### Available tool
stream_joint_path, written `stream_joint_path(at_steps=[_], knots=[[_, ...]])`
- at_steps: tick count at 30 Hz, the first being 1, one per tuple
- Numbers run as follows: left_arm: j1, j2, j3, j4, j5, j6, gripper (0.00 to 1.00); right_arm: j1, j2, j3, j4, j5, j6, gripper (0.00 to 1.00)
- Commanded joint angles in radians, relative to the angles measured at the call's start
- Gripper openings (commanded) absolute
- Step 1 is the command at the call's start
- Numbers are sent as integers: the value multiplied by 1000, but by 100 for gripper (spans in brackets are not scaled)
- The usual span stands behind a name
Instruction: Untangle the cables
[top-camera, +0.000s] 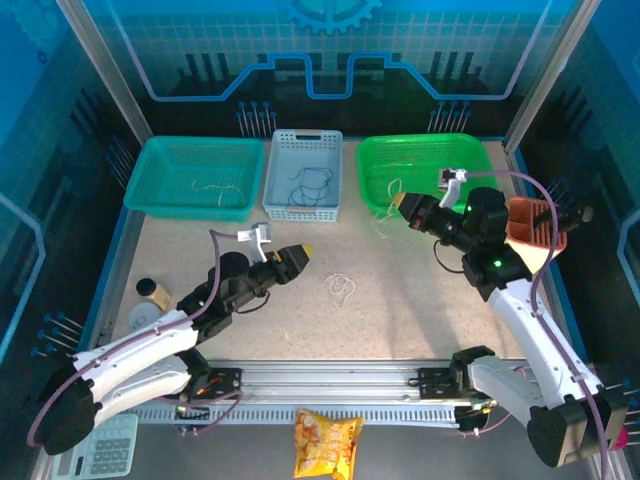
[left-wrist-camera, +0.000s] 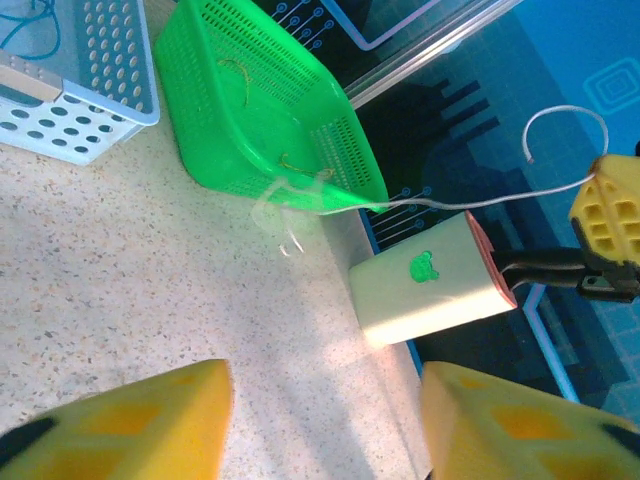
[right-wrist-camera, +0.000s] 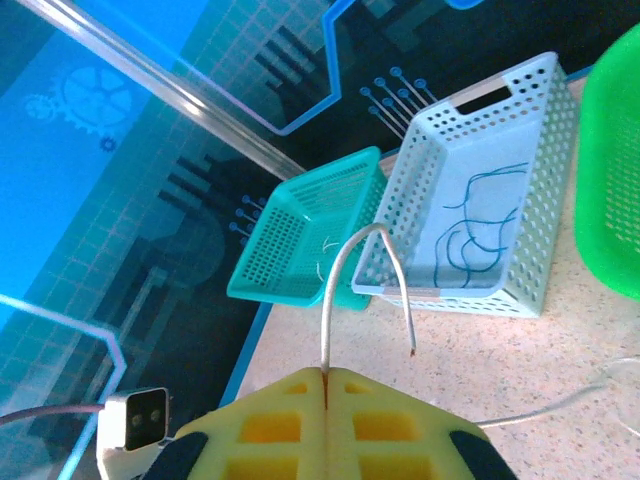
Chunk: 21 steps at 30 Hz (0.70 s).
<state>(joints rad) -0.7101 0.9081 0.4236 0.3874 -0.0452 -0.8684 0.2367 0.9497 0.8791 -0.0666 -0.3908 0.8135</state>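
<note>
Right of centre in the top view, the right gripper (top-camera: 405, 203) is clenched on a cream-white wire (right-wrist-camera: 350, 270). The wire arcs up from the pressed-together fingertips, and its long end runs toward the near corner of the green basket (top-camera: 430, 160). Left of centre, the left gripper (top-camera: 300, 255) hovers with its fingers (left-wrist-camera: 130, 425) parted, bare tabletop (top-camera: 400, 310) between them. A loose pale cable (top-camera: 340, 287) lies near it on free table. Along the far edge, dark blue wires (top-camera: 312, 185) sit in the white basket (top-camera: 280, 205), beside the teal basket (top-camera: 160, 160).
</note>
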Motion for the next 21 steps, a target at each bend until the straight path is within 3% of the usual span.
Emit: stream_joint_path(at_steps=[1, 5, 14, 17, 21], knots=[[1, 7, 26, -25, 27, 46, 62, 18, 20, 69, 25, -41, -50, 0], [1, 32, 87, -64, 71, 111, 72, 20, 35, 108, 4, -56, -68, 0], [0, 102, 286, -152, 161, 276, 84, 29, 47, 172, -35, -163, -147, 0], [1, 120, 344, -165, 165, 265, 85, 37, 38, 141, 43, -238, -161, 0], [4, 152, 384, -95, 184, 143, 86, 43, 34, 107, 120, -314, -177, 0]])
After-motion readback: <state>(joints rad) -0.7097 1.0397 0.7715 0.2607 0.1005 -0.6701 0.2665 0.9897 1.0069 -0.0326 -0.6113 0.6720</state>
